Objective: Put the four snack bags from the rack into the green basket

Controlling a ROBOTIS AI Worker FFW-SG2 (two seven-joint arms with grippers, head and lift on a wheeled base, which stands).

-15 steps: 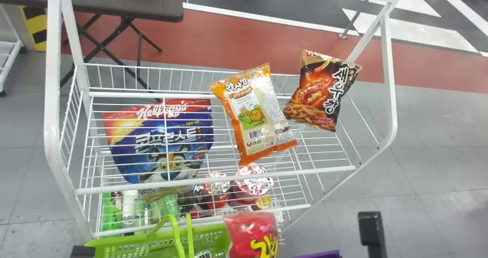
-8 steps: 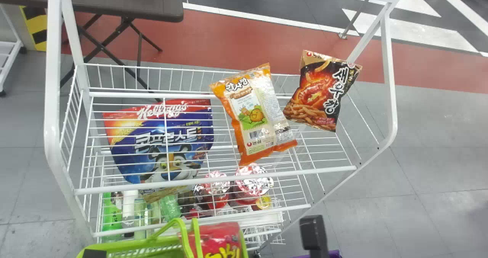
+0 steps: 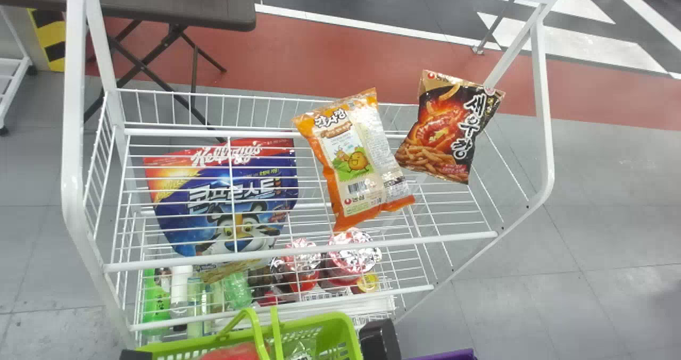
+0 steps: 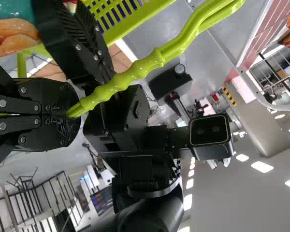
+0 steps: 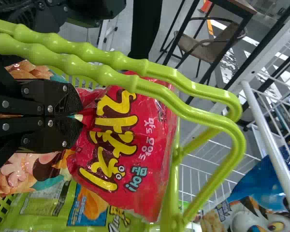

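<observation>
Well, basket handles (image 5: pixel 105 75) beside red bag (image 5: pixel 121 150)

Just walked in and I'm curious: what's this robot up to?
The robot is loading snack bags. Its left claw holds the handle of the green basket, while its right claw pinches a red bag by one end, above other bags. A blue bag, an orange bag and a dark bag are on the white rack.

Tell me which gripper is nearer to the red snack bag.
Right: the right gripper has its jaws shut on the red bag; the left gripper holds the basket handle, farther off.
</observation>
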